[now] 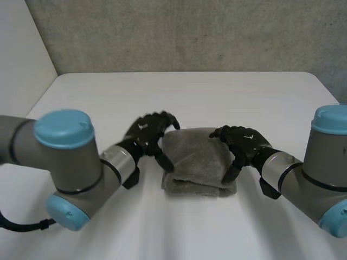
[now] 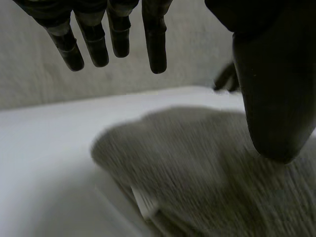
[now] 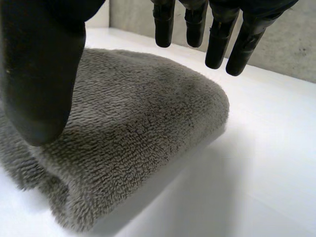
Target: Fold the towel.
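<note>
Evidently the folding is at or near its last step. In the head view the towel (image 1: 195, 160) lies as a thick, squarish grey bundle in the middle of the smooth white desk (image 1: 190, 92), with its layered edges towards the robot. The left hand (image 1: 149, 132) sits at its left edge and the right hand (image 1: 241, 143) at its right edge, both loosely spread and gripping nothing.

In the left wrist view the fingers (image 2: 94, 47) hang straight, with the thumb over the cloth; I cannot tell whether it touches.

In the right wrist view the fingers (image 3: 217, 42) and thumb arch open over plush, fuzzy pile with a soft, rounded fold.

The next move probably calls for a light flattening press, or for lifting both hands clear without dragging the layers.
</note>
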`<state>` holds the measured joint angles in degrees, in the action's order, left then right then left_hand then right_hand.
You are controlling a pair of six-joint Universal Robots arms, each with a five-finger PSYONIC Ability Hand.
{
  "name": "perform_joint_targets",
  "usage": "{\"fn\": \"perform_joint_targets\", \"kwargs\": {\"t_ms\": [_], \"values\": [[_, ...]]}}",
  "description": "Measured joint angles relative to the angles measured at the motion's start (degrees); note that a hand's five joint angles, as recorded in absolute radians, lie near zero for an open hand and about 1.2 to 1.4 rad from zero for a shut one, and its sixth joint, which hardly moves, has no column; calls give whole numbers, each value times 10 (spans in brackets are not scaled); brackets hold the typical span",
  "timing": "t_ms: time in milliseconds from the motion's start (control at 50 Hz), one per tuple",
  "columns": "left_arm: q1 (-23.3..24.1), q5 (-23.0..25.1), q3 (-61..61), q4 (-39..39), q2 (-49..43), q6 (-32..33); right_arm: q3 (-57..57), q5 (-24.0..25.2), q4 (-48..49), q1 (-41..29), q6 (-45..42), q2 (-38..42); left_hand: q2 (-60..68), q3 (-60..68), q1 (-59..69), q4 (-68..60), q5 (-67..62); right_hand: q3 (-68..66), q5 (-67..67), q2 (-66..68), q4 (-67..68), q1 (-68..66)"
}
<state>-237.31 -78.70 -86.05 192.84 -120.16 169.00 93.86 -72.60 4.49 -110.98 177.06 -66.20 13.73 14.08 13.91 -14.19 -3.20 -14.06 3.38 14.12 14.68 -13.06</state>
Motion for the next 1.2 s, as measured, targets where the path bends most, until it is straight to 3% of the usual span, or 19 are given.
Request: {"fn": "perform_joint_targets", "kwargs": {"t_ms": [180,480,680,840,1000,1200], "values": [[10,-1,2,2,-63,1,8,8,52,0,45,47,0,0,0,0,0,0,0,0,0,1],[9,0,4,0,-65,4,-1,9,49,1,40,69,0,0,-2,0,0,3,0,0,0,2],[6,1,12,-15,-13,4,-3,3,40,0,42,9,0,0,-2,0,0,3,0,0,0,2],[-2,0,45,-101,82,7,-45,-5,-10,0,47,-84,0,-1,-2,0,0,3,0,0,0,2],[-24,-24,90,-211,185,8,-137,-60,-119,-2,54,-158,-1,-1,-2,0,0,3,0,0,0,2],[-30,-91,95,-241,244,11,-144,-160,-143,-10,42,-173,-1,-1,-2,0,0,3,0,0,0,3]]}}
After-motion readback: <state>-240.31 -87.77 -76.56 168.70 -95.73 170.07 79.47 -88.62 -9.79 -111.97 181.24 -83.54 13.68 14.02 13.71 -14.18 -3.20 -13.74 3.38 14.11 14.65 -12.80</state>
